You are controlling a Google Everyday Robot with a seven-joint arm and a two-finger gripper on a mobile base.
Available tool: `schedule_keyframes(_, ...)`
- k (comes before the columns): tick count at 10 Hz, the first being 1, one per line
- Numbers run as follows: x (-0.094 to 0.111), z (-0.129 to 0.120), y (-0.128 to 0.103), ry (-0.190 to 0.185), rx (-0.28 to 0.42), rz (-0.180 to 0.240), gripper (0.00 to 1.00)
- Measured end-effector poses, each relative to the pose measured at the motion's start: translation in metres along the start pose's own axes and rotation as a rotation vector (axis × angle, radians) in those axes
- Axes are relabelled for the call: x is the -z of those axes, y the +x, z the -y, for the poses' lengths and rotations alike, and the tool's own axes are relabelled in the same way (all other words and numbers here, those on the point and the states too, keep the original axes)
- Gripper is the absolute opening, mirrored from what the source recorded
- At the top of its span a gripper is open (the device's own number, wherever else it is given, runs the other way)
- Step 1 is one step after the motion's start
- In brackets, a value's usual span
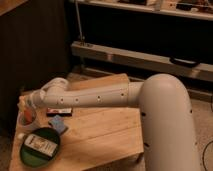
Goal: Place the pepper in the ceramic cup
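Gripper (27, 102) sits at the left edge of the frame, mid-height, directly over the ceramic cup (25, 122); grip state can't be told from this angle. Reddish-orange shape at the cup mouth reads as the pepper (28, 115), just under the gripper; whether it's held or resting in the cup is unclear. Cup stands upright near the left edge of the wooden table (100, 130). Just right of the cup: a dark flat packet (59, 111), with a blue block (58, 123) below it. Lower left: a green bowl (30, 159) with a labelled box (41, 145) lying in it. The white arm (95, 96) runs right across the table to the robot's bulky body. A metal rack (140, 59) spans the upper background.
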Motion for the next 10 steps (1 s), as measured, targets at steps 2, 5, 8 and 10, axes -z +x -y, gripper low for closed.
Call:
schedule_keyframes(2,0.0011,-0.0013,0.0002,0.014,-0.024,0.003,0.77)
schedule_keyframes(5,0.0019,-0.0011,0.0037,0.041,-0.045,0.029,0.80)
schedule_keyframes(8,0.0022,0.0005,0.0048,0.047,-0.043,0.036,0.80)
schedule_keyframes(10,0.0021,0.0007,0.0047,0.048,-0.043,0.036,0.80)
